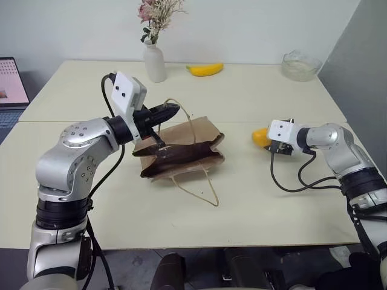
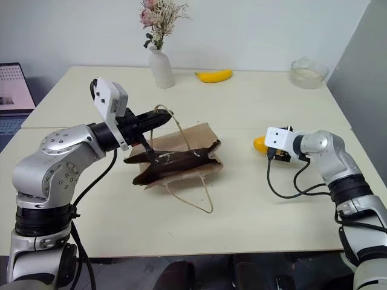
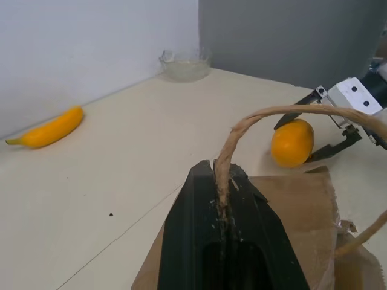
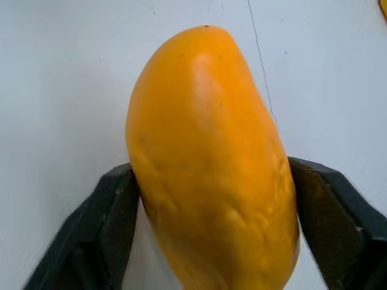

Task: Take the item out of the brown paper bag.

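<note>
Counting one brown paper bag (image 1: pixel 181 154), one item (image 1: pixel 260 137), one banana (image 1: pixel 205 69) on the tabletop (image 1: pixel 242 199). My left claw (image 3: pixel 222 181) is clenched on the bag's loop handle (image 3: pixel 266 118). My right claw (image 4: pixel 211 175) stands wide, its fingers (image 4: pixel 112 223) flanking the item on the tabletop, well right of the bag; its long axis runs along the fingers.

The bag (image 1: pixel 181 151) lies mid-desk (image 1: pixel 254 199), the item (image 1: pixel 260 138) to its right; vase (image 1: pixel 155 62) and banana (image 1: pixel 205 69) stand behind.
</note>
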Tool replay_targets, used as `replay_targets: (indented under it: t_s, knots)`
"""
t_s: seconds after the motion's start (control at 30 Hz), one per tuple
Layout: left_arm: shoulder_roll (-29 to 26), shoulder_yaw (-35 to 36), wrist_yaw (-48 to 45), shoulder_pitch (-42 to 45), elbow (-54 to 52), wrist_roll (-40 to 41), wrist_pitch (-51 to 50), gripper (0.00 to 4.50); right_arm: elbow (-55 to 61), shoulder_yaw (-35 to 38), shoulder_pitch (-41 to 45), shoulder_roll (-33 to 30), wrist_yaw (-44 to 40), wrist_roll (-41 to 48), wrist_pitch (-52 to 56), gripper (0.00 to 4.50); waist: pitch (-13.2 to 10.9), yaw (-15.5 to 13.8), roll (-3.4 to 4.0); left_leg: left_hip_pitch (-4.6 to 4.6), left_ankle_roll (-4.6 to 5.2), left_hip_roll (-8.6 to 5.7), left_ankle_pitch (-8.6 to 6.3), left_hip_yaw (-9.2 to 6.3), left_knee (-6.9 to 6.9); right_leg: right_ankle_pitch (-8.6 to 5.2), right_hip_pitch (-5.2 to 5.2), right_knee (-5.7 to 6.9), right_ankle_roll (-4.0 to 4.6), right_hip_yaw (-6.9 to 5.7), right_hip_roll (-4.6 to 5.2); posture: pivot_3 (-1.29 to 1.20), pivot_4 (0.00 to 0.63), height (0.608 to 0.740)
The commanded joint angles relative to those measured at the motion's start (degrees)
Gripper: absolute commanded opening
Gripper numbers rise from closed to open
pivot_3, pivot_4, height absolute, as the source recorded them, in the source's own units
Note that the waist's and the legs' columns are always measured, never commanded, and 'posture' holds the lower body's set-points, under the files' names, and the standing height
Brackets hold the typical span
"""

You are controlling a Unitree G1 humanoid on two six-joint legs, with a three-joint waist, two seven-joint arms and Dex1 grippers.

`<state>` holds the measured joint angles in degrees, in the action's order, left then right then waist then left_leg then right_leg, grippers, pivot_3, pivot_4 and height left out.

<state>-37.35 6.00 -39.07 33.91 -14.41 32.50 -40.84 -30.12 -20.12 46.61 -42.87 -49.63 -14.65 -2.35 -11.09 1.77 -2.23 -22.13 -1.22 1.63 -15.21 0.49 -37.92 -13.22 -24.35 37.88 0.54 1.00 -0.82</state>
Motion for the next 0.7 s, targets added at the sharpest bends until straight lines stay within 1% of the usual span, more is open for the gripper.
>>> replay_targets:
  t_s: [0.03, 0.13, 0.2, 0.27, 0.3, 0.37, 0.4, 0.43, 0.5, 0.57, 0.6, 0.7]
  knots:
    - [-0.6, 0.7, -0.8, 0.6, 0.4, -1.0, 2.0, 0.00, 2.4, 2.5, 0.0, -1.9, -2.5, 1.0, -1.2, 4.46, 0.0, -0.1, 0.00, 0.00, 0.00, -0.01, 0.00, 0.00, 0.00, 0.00, 0.00, 0.01, 0.00, 0.00, 0.00, 0.00, 0.150, 0.740]
    - [-0.8, 0.7, -1.6, 0.5, 1.2, -1.4, 2.7, 0.00, 8.5, 5.9, -2.2, -4.1, -4.4, 3.4, 1.7, 4.46, 0.0, -0.1, 0.01, 0.00, 0.00, -0.02, 0.00, -0.02, -0.02, 0.00, 0.01, 0.03, 0.00, -0.01, 0.01, 0.00, 0.150, 0.740]
    - [-1.1, 0.7, -2.1, 1.2, 2.8, -2.7, 4.5, 0.00, 16.8, 10.4, -5.4, -4.5, -6.0, 8.8, 6.7, 4.46, 0.0, -0.1, 0.02, -0.01, 0.00, 0.00, 0.00, -0.04, -0.01, 0.00, 0.01, 0.02, 0.00, -0.03, 0.01, 0.00, 0.150, 0.740]
    - [-1.6, 0.7, -2.7, 2.4, 5.3, -4.3, 6.5, 0.00, 27.2, 15.3, -9.5, -3.0, -7.2, 16.7, 14.7, 4.46, 0.0, -0.2, 0.02, 0.00, 0.00, 0.02, 0.00, -0.09, 0.00, 0.00, 0.02, 0.02, 0.00, -0.07, 0.01, 0.00, 0.150, 0.740]
    - [-2.4, 0.2, -3.2, 2.9, 6.8, -5.9, 8.1, 0.00, 33.4, 17.5, -11.7, -1.8, -7.5, 21.9, 20.4, 4.46, 0.0, -0.2, 0.02, 0.00, 0.00, 0.04, 0.00, -0.12, -0.01, 0.00, 0.03, 0.04, 0.00, -0.09, 0.00, 0.00, 0.150, 0.740]
    - [-3.6, -0.7, -4.7, 3.9, 9.1, -7.9, 10.3, 0.00, 43.6, 20.6, -14.6, 0.5, -6.7, 30.1, 29.6, 4.46, 0.0, 0.0, 0.02, 0.03, 0.00, 0.07, 0.00, -0.17, 0.00, 0.00, 0.04, 0.09, 0.00, -0.12, -0.02, 0.00, 0.150, 0.740]
    - [-4.1, -1.0, -5.7, 4.5, 10.1, -8.4, 11.0, 0.39, 48.1, 21.6, -15.7, 1.8, -5.7, 33.8, 33.5, 4.50, 0.0, 0.0, 0.03, 0.09, 0.00, 0.06, 0.00, -0.15, 0.00, 0.00, 0.05, 0.13, 0.00, -0.10, -0.02, 0.00, 0.150, 0.740]
    - [-4.7, -1.1, -6.7, 5.2, 11.0, -8.7, 11.5, 0.54, 52.0, 22.2, -16.4, 3.4, -4.2, 36.8, 36.7, 4.50, 0.0, 0.0, 0.03, 0.09, -0.01, 0.07, 0.00, -0.17, -0.01, 0.00, 0.06, 0.15, 0.00, -0.12, -0.02, 0.00, 0.150, 0.740]
    - [-5.6, -1.0, -8.2, 6.2, 12.3, -8.8, 11.9, 1.13, 56.3, 22.4, -16.6, 6.5, -0.8, 40.2, 40.9, 4.50, 0.0, 0.0, 0.04, 0.13, -0.01, 0.06, 0.01, -0.16, -0.01, 0.00, 0.08, 0.19, 0.00, -0.12, -0.02, 0.00, 0.150, 0.740]
    - [-6.1, -0.6, -9.0, 6.4, 12.4, -8.7, 11.6, 1.70, 57.3, 21.7, -16.1, 7.8, 1.1, 40.6, 42.5, 4.50, 0.0, -0.1, 0.03, 0.14, -0.01, 0.03, 0.01, -0.17, -0.04, 0.01, 0.10, 0.18, 0.00, -0.14, -0.01, 0.00, 0.150, 0.740]
    - [-6.5, -0.1, -9.3, 6.0, 11.8, -8.4, 10.9, 2.06, 57.2, 21.4, -15.9, 8.1, 1.6, 40.6, 42.7, 4.50, 0.0, -0.1, 0.04, 0.15, -0.01, 0.00, 0.01, -0.16, -0.05, 0.01, 0.14, 0.16, 0.00, -0.13, 0.00, 0.00, 0.150, 0.740]
    - [-8.0, 2.0, -9.6, 3.2, 8.1, -6.6, 8.6, 2.96, 56.0, 20.9, -15.1, 8.7, 2.1, 41.4, 42.4, 4.50, 0.0, -0.1, 0.03, 0.13, 0.00, -0.04, 0.00, -0.09, -0.05, 0.02, 0.15, 0.08, -0.02, -0.08, 0.04, 0.00, 0.150, 0.740]
